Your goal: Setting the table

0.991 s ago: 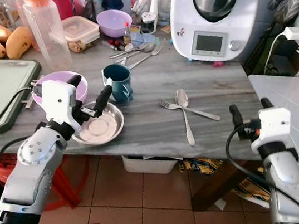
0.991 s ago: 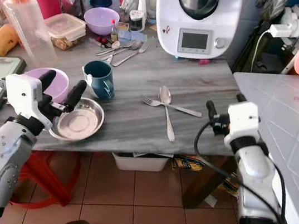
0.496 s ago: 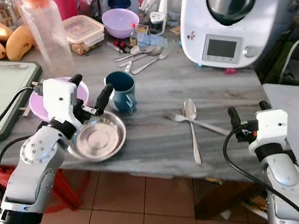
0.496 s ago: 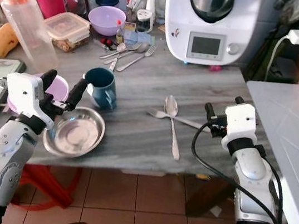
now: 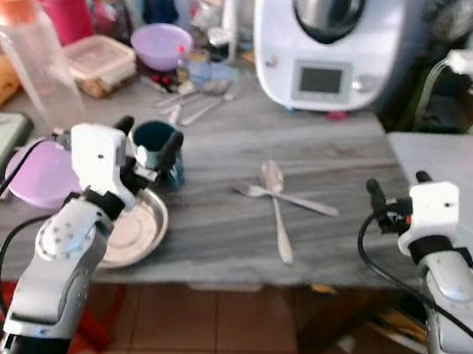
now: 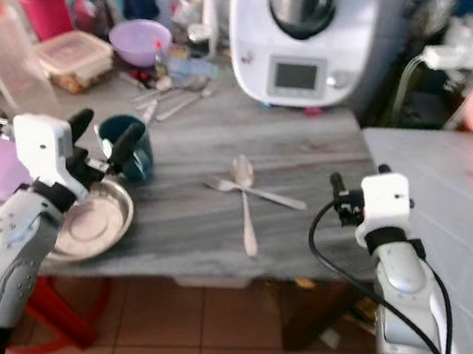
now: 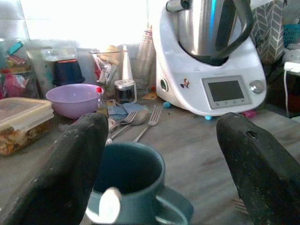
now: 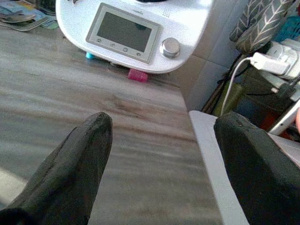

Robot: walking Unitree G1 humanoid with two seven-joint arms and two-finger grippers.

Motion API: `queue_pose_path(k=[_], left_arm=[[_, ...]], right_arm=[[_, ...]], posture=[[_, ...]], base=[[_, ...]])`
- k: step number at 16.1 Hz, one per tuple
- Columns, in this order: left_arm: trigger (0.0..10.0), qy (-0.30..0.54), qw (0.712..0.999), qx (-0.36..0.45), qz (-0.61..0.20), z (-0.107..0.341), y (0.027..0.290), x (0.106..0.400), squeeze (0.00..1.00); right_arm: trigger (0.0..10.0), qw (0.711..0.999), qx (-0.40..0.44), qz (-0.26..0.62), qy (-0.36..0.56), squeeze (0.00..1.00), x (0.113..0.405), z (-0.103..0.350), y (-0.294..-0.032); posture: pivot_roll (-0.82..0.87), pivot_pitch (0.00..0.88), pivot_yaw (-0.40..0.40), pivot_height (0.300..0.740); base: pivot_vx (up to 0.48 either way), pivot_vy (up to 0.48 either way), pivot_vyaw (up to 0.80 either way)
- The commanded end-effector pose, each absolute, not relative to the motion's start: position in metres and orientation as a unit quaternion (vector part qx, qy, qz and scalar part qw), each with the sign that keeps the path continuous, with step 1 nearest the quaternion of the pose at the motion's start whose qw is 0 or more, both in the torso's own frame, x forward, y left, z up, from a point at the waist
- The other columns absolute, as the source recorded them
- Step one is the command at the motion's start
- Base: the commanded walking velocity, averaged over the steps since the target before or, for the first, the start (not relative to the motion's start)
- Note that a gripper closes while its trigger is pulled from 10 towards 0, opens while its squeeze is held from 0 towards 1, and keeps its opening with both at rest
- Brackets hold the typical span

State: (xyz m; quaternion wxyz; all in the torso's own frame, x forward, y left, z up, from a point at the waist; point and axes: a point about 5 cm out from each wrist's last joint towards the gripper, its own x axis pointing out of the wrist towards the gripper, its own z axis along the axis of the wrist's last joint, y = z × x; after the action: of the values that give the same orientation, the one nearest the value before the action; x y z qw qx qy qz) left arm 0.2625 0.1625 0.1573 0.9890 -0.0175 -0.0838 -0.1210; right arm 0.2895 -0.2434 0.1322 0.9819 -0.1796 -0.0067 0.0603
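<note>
Left gripper (image 5: 145, 147) is held above the front-left part of the grey wood-grain table (image 5: 212, 218), fingers spread apart with nothing between them; the teal mug (image 7: 133, 185) is seen just ahead of the fingertips in the left wrist view. A steel plate (image 5: 135, 231) lies at the table's front edge under that gripper, touching or nearly touching the mug. A lilac bowl (image 5: 34, 175) is set beside it toward the left edge. Right gripper (image 5: 392, 188) is raised by the front-right corner, fingers parted and empty. A spoon (image 5: 276, 203) and a fork (image 5: 286, 200) lie crossed mid-table, between the two grippers. Toward the back edge a white kitchen machine (image 5: 324, 39) stands, with a purple bowl (image 5: 159, 43), loose cutlery (image 5: 196, 100), a lidded container (image 5: 100, 59) and an orange-capped bottle (image 5: 27, 43) to its left.
</note>
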Motion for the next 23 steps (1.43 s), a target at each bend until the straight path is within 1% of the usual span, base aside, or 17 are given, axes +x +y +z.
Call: queue_pose_path(k=[1,2,5,8,9,10,11,12,14,16,18,19,20,21,22,23], left_arm=[[10.0,-0.084,0.991,-0.005,-0.104,0.159,0.173,0.260,0.00],[10.0,-0.083,0.991,-0.001,-0.101,0.158,0.174,0.259,0.00],[10.0,-0.072,0.994,0.021,-0.081,0.151,0.184,0.257,0.00],[10.0,-0.050,0.995,0.038,-0.072,0.142,0.195,0.250,0.00],[10.0,-0.037,0.997,0.037,-0.061,0.138,0.200,0.246,0.00],[10.0,-0.032,0.997,0.037,-0.058,0.137,0.202,0.244,0.00],[10.0,-0.016,0.998,0.037,-0.050,0.132,0.206,0.237,0.00],[10.0,-0.010,0.998,0.040,-0.051,0.131,0.207,0.234,0.00],[10.0,-0.006,0.998,0.043,-0.051,0.131,0.207,0.231,0.00],[10.0,0.001,0.998,0.048,-0.050,0.132,0.212,0.227,0.00],[10.0,0.005,0.997,0.048,-0.052,0.132,0.213,0.227,0.00],[10.0,0.007,0.997,0.047,-0.055,0.132,0.212,0.227,0.00],[10.0,0.008,0.997,0.045,-0.059,0.132,0.211,0.228,0.00],[10.0,0.009,0.997,0.045,-0.060,0.133,0.211,0.227,0.00],[10.0,0.012,0.997,0.046,-0.060,0.133,0.212,0.227,0.00],[10.0,0.014,0.997,0.047,-0.061,0.133,0.212,0.226,0.00]], right_arm=[[10.0,0.984,-0.167,0.064,-0.003,0.00,0.295,0.133,-0.242],[10.0,0.986,-0.154,0.056,0.002,0.00,0.296,0.132,-0.245],[10.0,0.987,-0.131,0.079,0.046,0.00,0.299,0.123,-0.249],[10.0,0.973,-0.145,0.154,0.088,0.00,0.307,0.119,-0.244],[10.0,0.968,-0.161,0.172,0.088,1.00,0.315,0.124,-0.243],[10.0,0.967,-0.165,0.176,0.088,1.00,0.318,0.126,-0.243],[10.0,0.949,-0.174,0.246,0.090,0.00,0.324,0.132,-0.232],[10.0,0.941,-0.165,0.281,0.090,0.00,0.326,0.135,-0.225],[10.0,0.936,-0.161,0.300,0.090,0.00,0.330,0.137,-0.221],[10.0,0.919,-0.127,0.365,0.081,0.00,0.334,0.143,-0.201],[10.0,0.904,-0.086,0.408,0.091,0.00,0.332,0.140,-0.192],[10.0,0.903,-0.076,0.413,0.092,0.00,0.333,0.139,-0.191],[10.0,0.918,-0.062,0.381,0.092,0.00,0.338,0.136,-0.199],[10.0,0.925,-0.067,0.362,0.095,0.00,0.340,0.134,-0.205],[10.0,0.930,-0.056,0.349,0.100,0.00,0.340,0.132,-0.213],[10.0,0.929,-0.062,0.349,0.106,0.00,0.340,0.130,-0.216]], posture=[[0.00,0.000,0.048,0.740],[0.00,0.000,0.048,0.740],[0.01,0.000,0.054,0.740],[0.02,0.026,0.063,0.740],[0.03,0.035,0.066,0.740],[0.03,0.039,0.067,0.740],[0.05,0.056,0.072,0.740],[0.06,0.063,0.074,0.740],[0.07,0.071,0.075,0.740],[0.08,0.092,0.087,0.740],[0.09,0.098,0.091,0.740],[0.09,0.100,0.094,0.740],[0.10,0.101,0.095,0.740],[0.10,0.102,0.097,0.740],[0.10,0.106,0.101,0.740],[0.10,0.107,0.102,0.740]], base=[[0.000,0.000,0.00],[0.000,0.000,0.00],[0.000,0.000,0.00],[0.000,0.000,0.00],[0.000,0.000,0.00],[0.000,0.000,0.00],[0.000,0.000,0.00],[0.000,0.000,0.00],[0.000,0.000,0.00],[0.000,0.000,0.00],[0.000,0.000,0.00],[0.000,0.000,0.00],[0.000,0.000,0.00],[0.000,0.000,0.00],[0.000,0.000,0.00],[0.000,0.000,0.00]])
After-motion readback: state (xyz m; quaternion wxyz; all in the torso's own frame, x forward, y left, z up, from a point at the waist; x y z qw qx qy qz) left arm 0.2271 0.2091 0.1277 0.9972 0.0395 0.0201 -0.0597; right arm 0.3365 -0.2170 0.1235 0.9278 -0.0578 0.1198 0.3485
